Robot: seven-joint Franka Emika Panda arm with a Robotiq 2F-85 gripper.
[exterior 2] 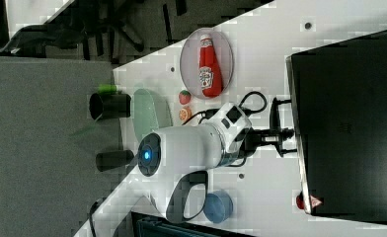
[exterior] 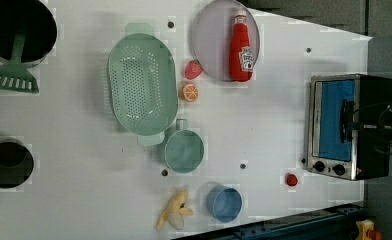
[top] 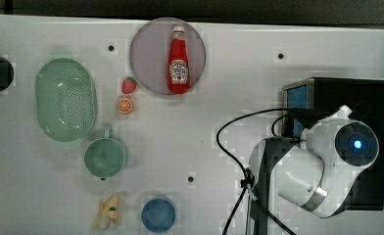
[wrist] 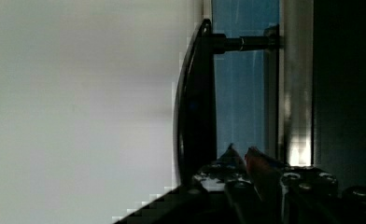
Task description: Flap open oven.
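The toaster oven (exterior: 351, 127) stands at the left view's right end of the white table (exterior: 84, 150), its blue-tinted glass door (exterior: 336, 120) shut against the silver front frame, with black knobs in a row along the frame's lower end in the left view. In the right view the arm reaches from the left toward the oven's front, and the gripper (exterior 2: 280, 133) sits at the black bar handle (wrist: 195, 107) of the door. In the wrist view the fingers (wrist: 260, 163) stand only narrowly apart, just beside the handle in the gap between it and the glass; whether they clamp the bar cannot be told. Well apart from the oven, a ketchup bottle (top: 179, 61) lies on a grey plate (top: 146, 54), near a strawberry (top: 129, 85) and an orange half (top: 125, 105). A green colander (top: 65, 100), green cup (top: 104, 157), blue bowl (top: 158, 214) and peeled banana (top: 108, 211) lie farther toward the top view's left.
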